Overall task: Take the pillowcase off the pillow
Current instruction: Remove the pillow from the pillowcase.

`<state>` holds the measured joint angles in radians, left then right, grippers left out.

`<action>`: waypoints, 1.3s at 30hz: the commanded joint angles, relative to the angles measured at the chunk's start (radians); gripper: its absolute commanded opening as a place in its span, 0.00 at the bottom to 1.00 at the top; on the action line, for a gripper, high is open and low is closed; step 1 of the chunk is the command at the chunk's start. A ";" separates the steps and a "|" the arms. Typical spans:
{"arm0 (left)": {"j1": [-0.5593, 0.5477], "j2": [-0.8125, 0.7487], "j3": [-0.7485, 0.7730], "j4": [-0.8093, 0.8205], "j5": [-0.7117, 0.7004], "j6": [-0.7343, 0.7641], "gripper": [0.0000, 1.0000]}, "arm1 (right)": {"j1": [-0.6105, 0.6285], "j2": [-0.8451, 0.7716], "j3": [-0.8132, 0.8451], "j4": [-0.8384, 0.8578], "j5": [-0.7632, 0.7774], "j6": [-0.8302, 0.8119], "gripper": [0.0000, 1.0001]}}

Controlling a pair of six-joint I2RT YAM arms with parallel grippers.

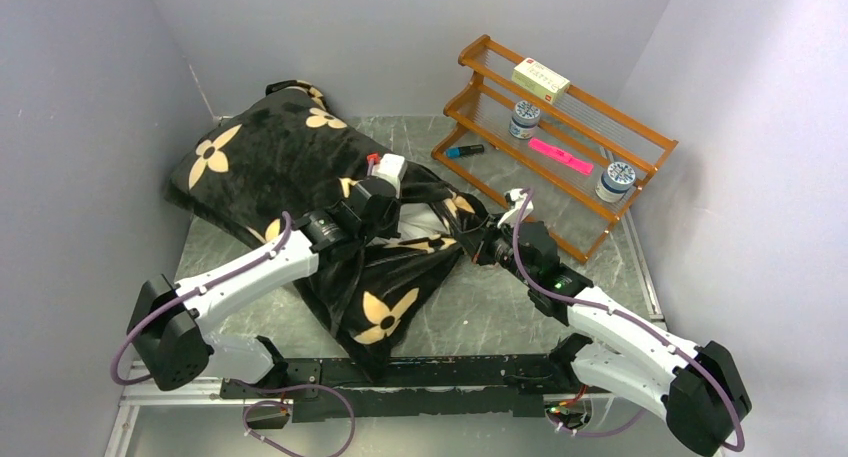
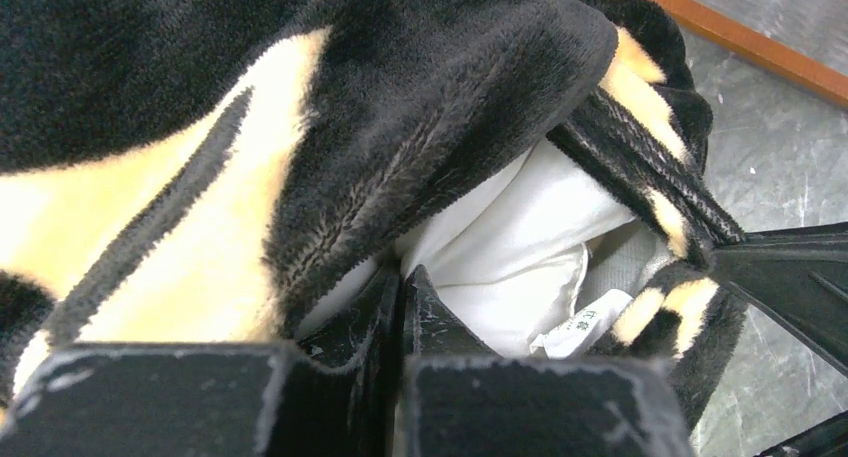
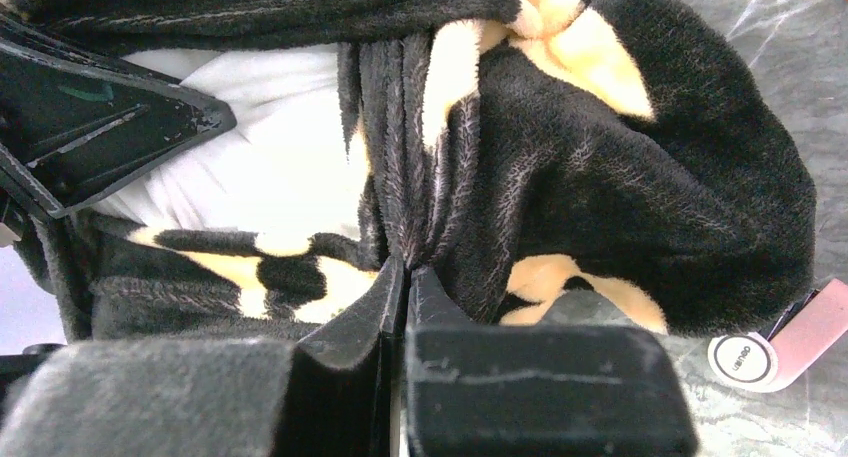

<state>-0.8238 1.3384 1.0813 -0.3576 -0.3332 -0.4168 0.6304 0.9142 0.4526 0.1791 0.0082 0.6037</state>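
The black plush pillowcase [image 1: 270, 147] with tan flowers lies diagonally across the table, still around most of the pillow. At its open end a patch of the white pillow [image 1: 420, 220] shows. My left gripper [image 1: 395, 209] reaches into that opening. In the left wrist view it [image 2: 403, 277] is shut on a fold of the white pillow [image 2: 510, 247], just under the pillowcase hem [image 2: 400, 97]. My right gripper [image 1: 470, 242] faces it from the right, and in the right wrist view it [image 3: 405, 269] is shut on a bunched fold of pillowcase [image 3: 620, 177] beside the pillow [image 3: 270, 157].
A wooden two-tier rack [image 1: 640, 162] stands at the back right with a box, two jars and a pink marker on it. A blue marker [image 1: 465, 151] lies on the table just inside its bottom rail. Walls close in the left, back and right sides.
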 commanded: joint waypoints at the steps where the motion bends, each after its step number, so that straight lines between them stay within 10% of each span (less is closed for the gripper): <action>1: 0.051 -0.077 -0.033 -0.167 -0.118 0.048 0.05 | -0.040 0.007 -0.004 -0.172 0.187 -0.068 0.00; 13: 0.059 -0.115 -0.019 -0.233 -0.239 0.089 0.05 | -0.040 -0.001 0.108 -0.283 0.095 -0.136 0.00; 29: -0.010 -0.109 -0.088 -0.077 -0.083 0.070 0.05 | 0.092 0.226 0.533 -0.446 0.066 -0.236 0.63; 39: -0.011 -0.105 -0.098 -0.061 -0.067 0.036 0.05 | 0.132 0.427 0.744 -0.484 0.077 -0.213 0.78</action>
<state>-0.8349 1.2346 1.0073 -0.3347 -0.3885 -0.3649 0.7425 1.2892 1.1275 -0.2909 0.0696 0.3855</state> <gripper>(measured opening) 0.057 0.767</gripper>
